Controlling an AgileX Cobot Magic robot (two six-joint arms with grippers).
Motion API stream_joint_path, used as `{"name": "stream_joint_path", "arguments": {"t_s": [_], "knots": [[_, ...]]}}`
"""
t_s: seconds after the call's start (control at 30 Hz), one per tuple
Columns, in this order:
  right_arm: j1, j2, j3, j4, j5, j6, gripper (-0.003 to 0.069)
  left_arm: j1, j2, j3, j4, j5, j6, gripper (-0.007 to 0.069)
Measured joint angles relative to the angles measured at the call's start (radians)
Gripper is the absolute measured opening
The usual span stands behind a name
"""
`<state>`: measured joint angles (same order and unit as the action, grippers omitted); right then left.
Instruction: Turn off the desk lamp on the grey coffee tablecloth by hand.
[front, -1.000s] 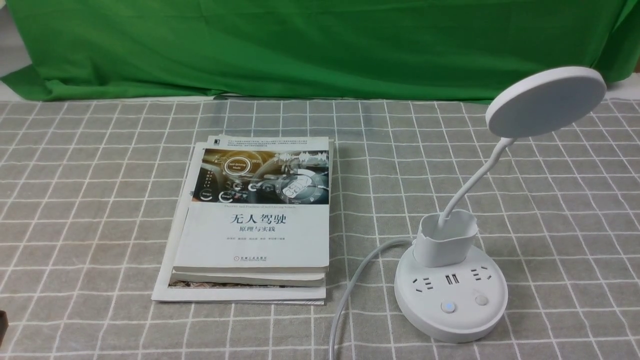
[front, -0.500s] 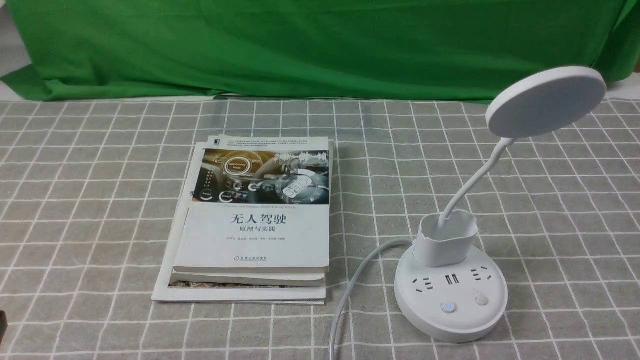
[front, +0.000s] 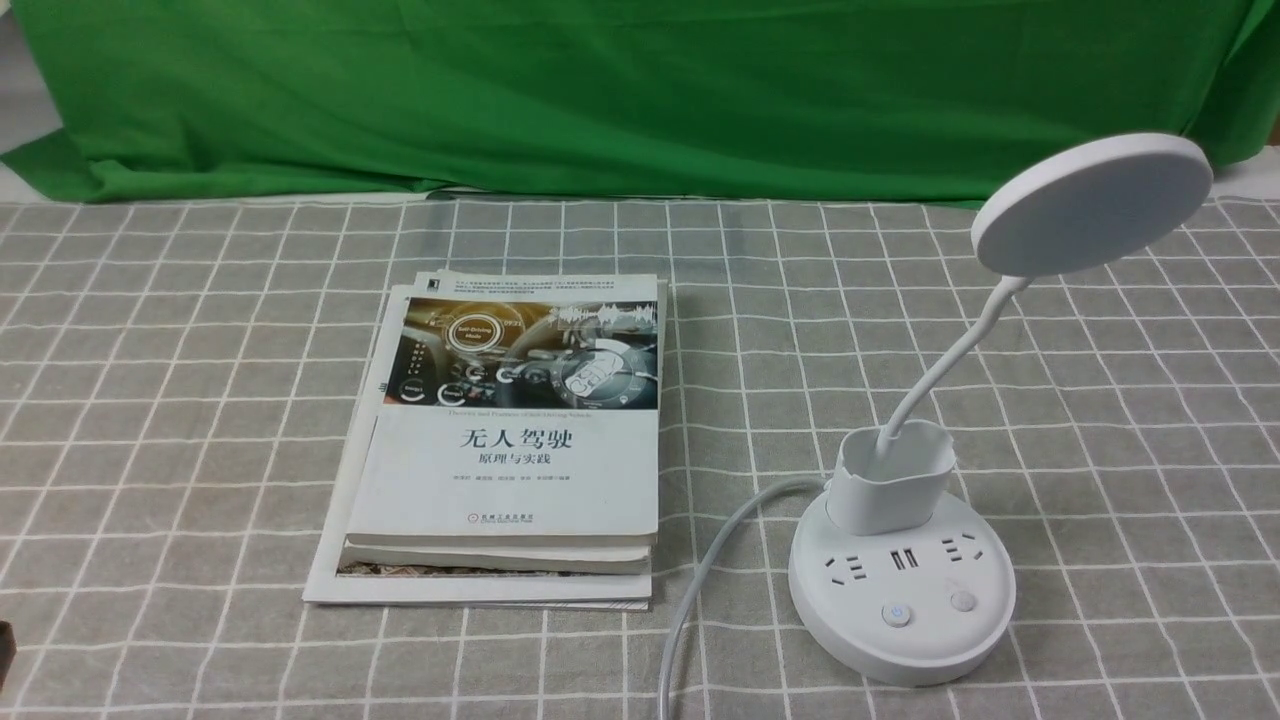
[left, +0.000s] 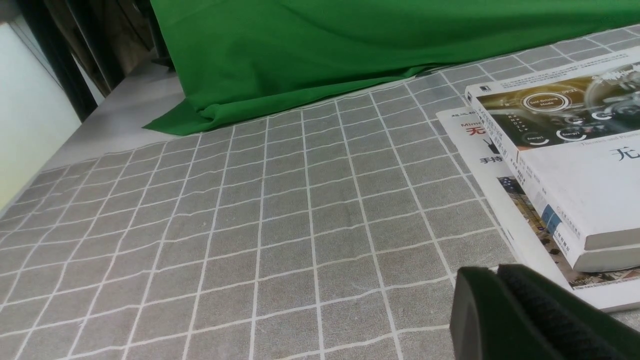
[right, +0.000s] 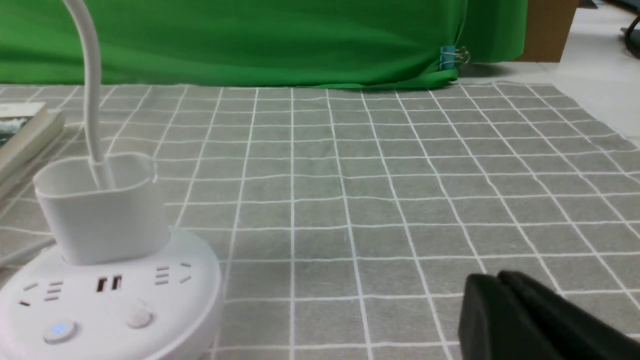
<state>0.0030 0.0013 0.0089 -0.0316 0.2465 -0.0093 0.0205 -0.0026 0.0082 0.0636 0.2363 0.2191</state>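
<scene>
Right gripper hovered with fingers pressed together, holding nothing — the desk lamp stood near it on the grey coffee tablecloth, blue button light glowing.

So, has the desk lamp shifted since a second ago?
No. The desk lamp sits on the same grid lines of the grey coffee tablecloth, equally far from the books.

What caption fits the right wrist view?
White round-based desk lamp on the grey gridded tablecloth, black right end effector beside it, apart.
</scene>
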Motion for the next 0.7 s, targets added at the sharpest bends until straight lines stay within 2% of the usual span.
{"name": "stream_joint_path", "arguments": {"t_s": [0.7], "knots": [[0.000,0.000,0.000,0.000,0.003,-0.010,0.0055,0.000,0.000,0.000,0.000,0.000,0.000,0.0020]]}}
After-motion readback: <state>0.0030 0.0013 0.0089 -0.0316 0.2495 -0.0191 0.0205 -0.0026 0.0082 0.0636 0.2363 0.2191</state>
